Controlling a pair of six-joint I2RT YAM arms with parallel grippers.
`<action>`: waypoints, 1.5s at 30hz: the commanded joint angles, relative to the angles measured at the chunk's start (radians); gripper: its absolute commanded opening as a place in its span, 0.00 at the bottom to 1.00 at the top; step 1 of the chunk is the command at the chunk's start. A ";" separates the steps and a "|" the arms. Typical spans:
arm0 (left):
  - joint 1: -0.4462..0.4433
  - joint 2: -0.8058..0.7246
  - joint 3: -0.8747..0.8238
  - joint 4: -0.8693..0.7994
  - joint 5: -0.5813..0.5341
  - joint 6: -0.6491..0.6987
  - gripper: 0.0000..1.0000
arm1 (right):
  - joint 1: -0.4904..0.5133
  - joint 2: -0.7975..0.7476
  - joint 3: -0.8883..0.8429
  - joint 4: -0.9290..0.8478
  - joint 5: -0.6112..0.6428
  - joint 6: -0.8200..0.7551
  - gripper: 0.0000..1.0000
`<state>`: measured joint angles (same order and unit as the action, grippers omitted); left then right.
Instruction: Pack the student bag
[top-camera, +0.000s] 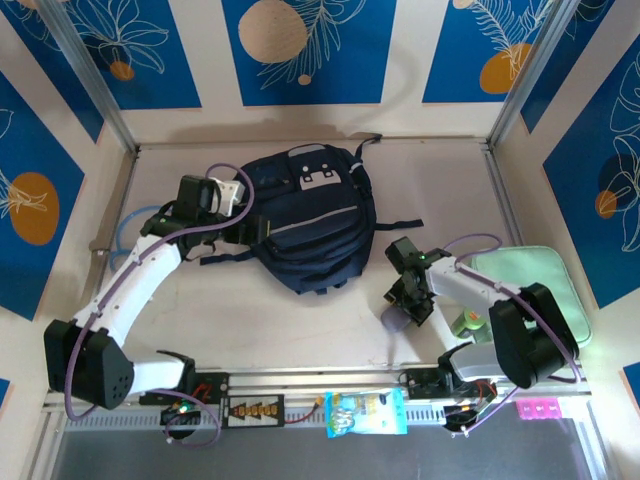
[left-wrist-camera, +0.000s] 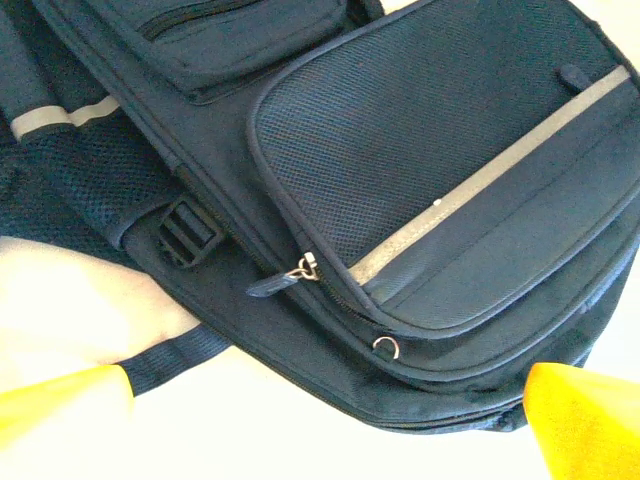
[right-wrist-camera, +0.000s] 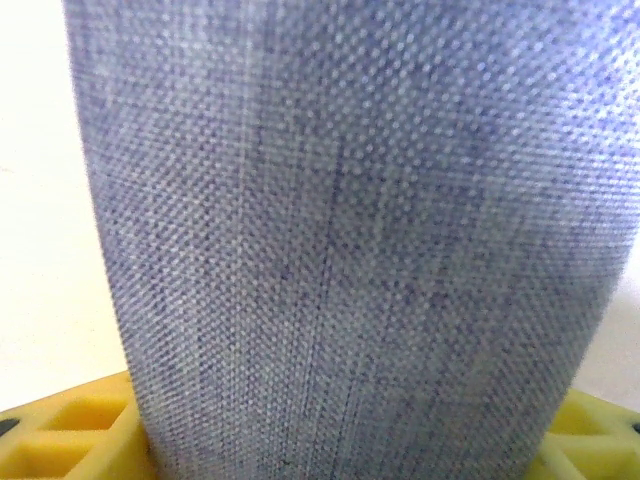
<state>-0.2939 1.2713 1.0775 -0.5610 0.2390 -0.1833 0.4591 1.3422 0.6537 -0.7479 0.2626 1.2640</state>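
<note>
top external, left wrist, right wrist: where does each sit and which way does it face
top external: above and behind the arms, facing down at the table; left arm, right arm and bases show.
left wrist: on the left arm, facing down at the student bag; yellow fingertips of its open jaws in the bottom corners.
right wrist: on the right arm, close against a grey-blue fabric item; yellow jaws flank it.
shared: top external and left wrist both see the student bag.

The large dark navy cloth backpack (left-wrist-camera: 430, 150) looked matt, partly mesh; the grey-blue cylinder (right-wrist-camera: 350, 240) was coarse woven fabric.
</note>
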 joint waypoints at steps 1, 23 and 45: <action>-0.021 0.013 0.041 0.022 0.076 -0.016 1.00 | 0.011 -0.051 -0.001 0.023 0.016 -0.041 0.56; -0.367 0.558 0.610 -0.400 -0.124 0.490 0.78 | -0.117 -0.330 -0.017 0.099 -0.097 -0.221 0.58; -0.390 0.721 0.710 -0.437 -0.238 0.614 0.48 | -0.149 -0.334 -0.011 0.127 -0.156 -0.224 0.59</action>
<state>-0.6762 1.9606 1.7557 -0.9779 0.0734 0.4053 0.3164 1.0187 0.6445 -0.6388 0.1421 1.0439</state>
